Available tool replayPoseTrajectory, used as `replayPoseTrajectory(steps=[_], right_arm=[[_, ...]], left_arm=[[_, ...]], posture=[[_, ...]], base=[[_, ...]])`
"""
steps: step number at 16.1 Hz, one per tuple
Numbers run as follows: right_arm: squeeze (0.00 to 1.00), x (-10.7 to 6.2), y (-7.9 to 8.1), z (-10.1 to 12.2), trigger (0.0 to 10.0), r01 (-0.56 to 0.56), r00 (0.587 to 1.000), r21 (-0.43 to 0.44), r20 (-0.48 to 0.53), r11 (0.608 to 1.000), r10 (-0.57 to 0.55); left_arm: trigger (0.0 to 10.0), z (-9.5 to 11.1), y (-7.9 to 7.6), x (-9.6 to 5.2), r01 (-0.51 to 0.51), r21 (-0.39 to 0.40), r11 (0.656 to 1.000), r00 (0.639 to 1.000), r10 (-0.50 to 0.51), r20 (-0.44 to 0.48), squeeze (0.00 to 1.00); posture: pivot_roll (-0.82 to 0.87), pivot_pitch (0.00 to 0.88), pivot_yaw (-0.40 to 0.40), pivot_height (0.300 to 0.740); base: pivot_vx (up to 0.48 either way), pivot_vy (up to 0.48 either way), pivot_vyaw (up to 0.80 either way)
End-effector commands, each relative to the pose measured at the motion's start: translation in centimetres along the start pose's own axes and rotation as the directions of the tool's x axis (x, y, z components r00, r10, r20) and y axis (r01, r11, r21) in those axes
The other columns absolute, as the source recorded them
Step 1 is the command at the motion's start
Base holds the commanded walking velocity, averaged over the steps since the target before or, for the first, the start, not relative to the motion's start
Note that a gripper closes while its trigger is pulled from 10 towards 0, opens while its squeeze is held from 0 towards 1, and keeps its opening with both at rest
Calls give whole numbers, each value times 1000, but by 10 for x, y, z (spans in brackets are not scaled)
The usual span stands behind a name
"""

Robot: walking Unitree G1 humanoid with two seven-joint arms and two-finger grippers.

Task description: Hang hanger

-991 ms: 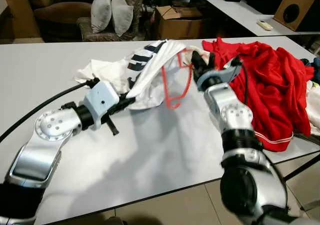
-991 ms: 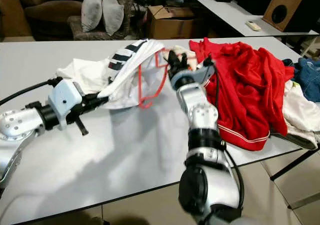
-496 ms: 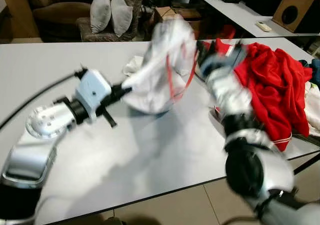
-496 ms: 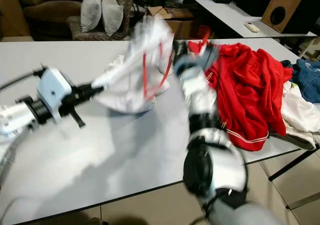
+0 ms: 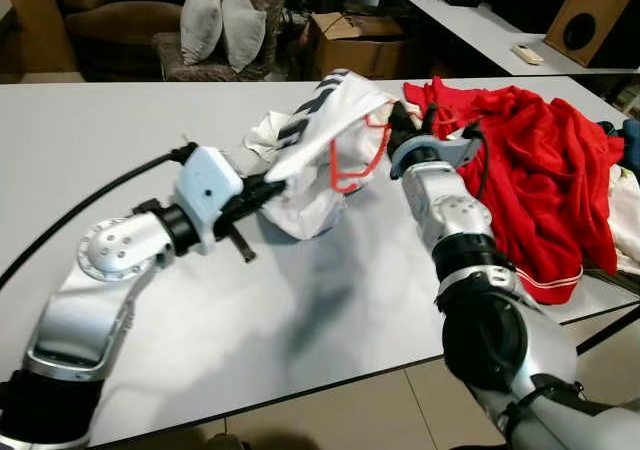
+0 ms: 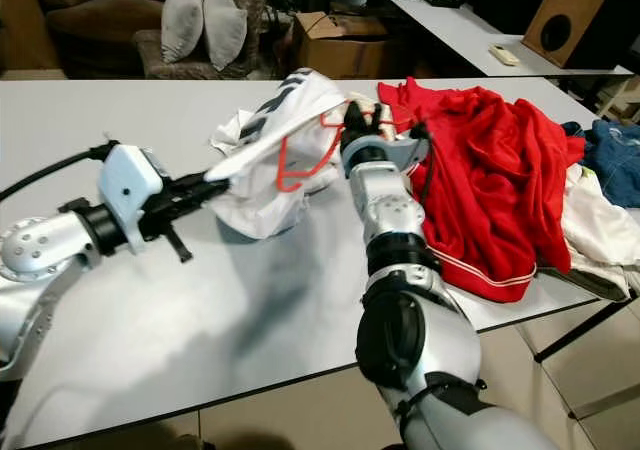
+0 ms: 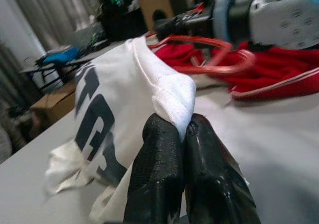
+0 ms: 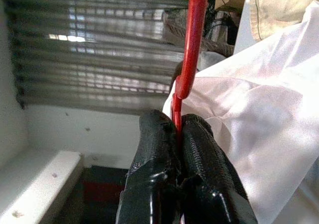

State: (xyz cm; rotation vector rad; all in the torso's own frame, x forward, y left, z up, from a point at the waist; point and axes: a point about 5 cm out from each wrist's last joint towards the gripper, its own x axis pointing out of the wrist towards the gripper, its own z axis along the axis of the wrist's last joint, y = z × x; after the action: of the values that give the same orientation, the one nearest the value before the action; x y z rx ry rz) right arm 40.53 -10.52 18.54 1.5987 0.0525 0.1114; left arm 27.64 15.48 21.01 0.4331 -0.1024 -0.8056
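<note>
Both tools gripped above the bench
The left tool [image 7: 183,134] pinched the white shirt [image 5: 320,160]; the right tool [image 8: 178,129] clamped the red hanger [image 5: 352,165] inside it, beside red clothes [image 5: 540,170]

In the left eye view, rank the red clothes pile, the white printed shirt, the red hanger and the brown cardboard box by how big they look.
Largest to smallest:
1. Red clothes pile
2. White printed shirt
3. Brown cardboard box, though it sits farther back
4. Red hanger, a thin wire outline

Red garment [image 5: 545,170] heaped on white table [image 5: 120,120]; cardboard box [image 5: 350,45] behind.
</note>
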Motion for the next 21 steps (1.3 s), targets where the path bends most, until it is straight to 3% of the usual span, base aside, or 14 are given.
replayPoseTrajectory(steps=[1,5,7,10,14,17,19,21], right_arm=[[0,3,10,6,10000,-26,999,40,32,999,25],[0,7,18,2,10000,-54,998,134,38,989,50],[0,8,17,1,10000,-38,999,96,34,995,35],[0,9,17,-9,10000,-14,1000,24,9,1000,13],[0,11,20,-19,10000,-6,1000,23,-3,1000,6],[0,10,19,-38,10000,15,995,-99,-98,995,-25],[0,9,20,-45,10000,1,987,-109,-160,994,-19],[0,5,20,-55,10000,-36,966,-166,-260,985,-8]], left_arm=[[0,9,-4,3,34,24,999,999,-35,36,0],[0,4,-8,1,63,45,997,998,-64,10,0],[0,10,-11,1,80,29,996,995,-82,65,0],[0,25,-19,13,126,-17,992,979,-121,164,0],[0,25,-20,23,122,-28,992,981,-116,158,0],[0,21,-24,33,133,-24,991,983,-129,133,0],[0,23,-25,39,129,-22,991,982,-124,143,0],[0,24,-16,43,76,-3,997,987,-75,145,0]], posture=[[38,0,-123,740],[37,0,-125,740],[39,0,-127,740],[41,0,-123,740],[41,0,-118,740],[33,0,-114,740],[26,0,-106,740],[12,0,-96,740]], base=[[0,0,0],[0,0,0],[0,0,0],[0,0,0],[0,0,0],[0,0,0],[0,0,0],[0,0,0]])
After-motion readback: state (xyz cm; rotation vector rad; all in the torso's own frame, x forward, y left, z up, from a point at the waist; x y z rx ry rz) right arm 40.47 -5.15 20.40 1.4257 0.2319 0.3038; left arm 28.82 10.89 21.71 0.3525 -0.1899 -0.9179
